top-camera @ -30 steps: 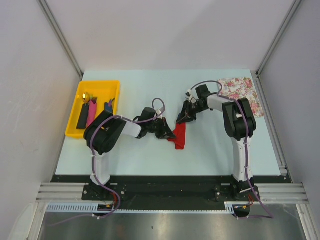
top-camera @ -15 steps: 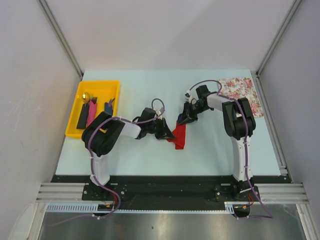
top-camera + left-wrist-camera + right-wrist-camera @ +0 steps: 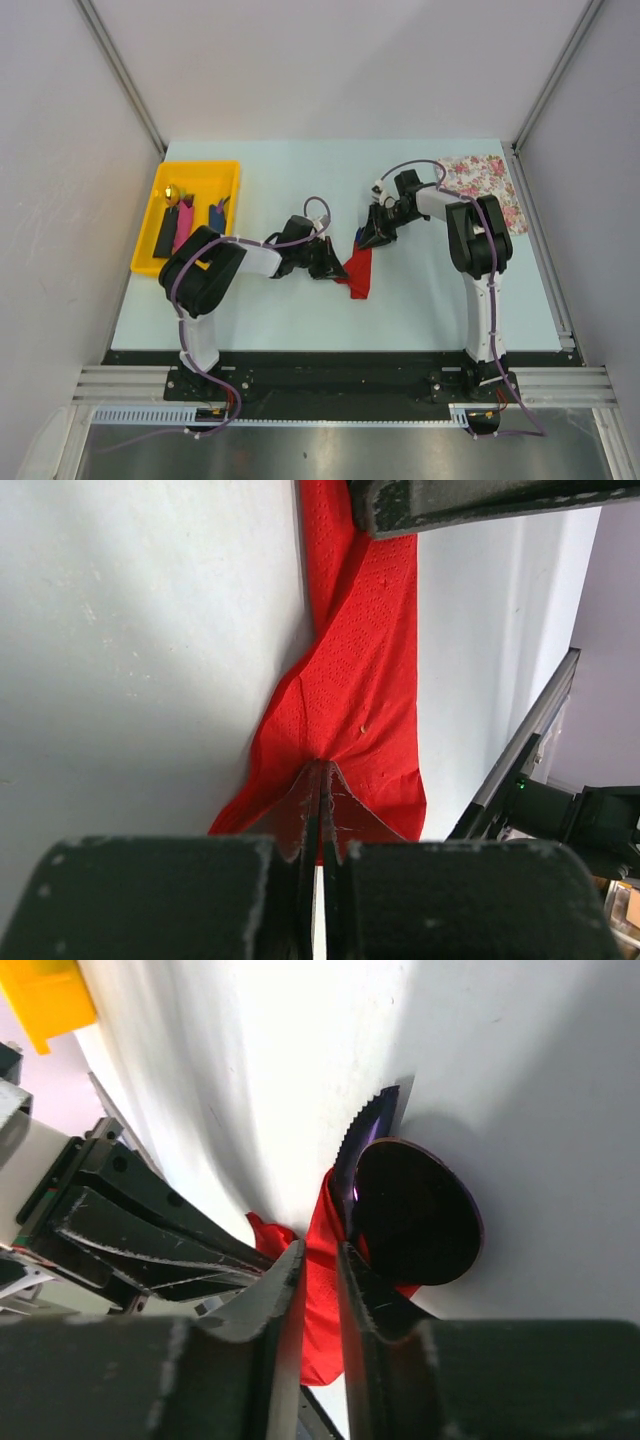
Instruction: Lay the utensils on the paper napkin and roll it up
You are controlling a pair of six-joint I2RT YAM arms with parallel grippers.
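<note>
Rolling seems underway: the bright red paper napkin (image 3: 356, 272), bunched mid-table around 2 dark purple utensils (image 3: 415, 1215), is pinched at one end by left gripper (image 3: 322, 772), with right gripper (image 3: 318, 1252) slightly open over the other, while coloured-handled pieces (image 3: 182, 225) wait in the yellow plastic tray (image 3: 228, 172).

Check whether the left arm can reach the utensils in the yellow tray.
Probably not yet: the left gripper is shut on the red napkin, though the utensils lie uncovered in the yellow tray.

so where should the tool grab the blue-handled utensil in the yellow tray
Probably mid-handle on the blue-handled utensil, from straight above, tool closing across its narrow width. It seems to lie flat in the yellow tray, apart from the pink utensil and black utensil, so both long edges look free.
</note>
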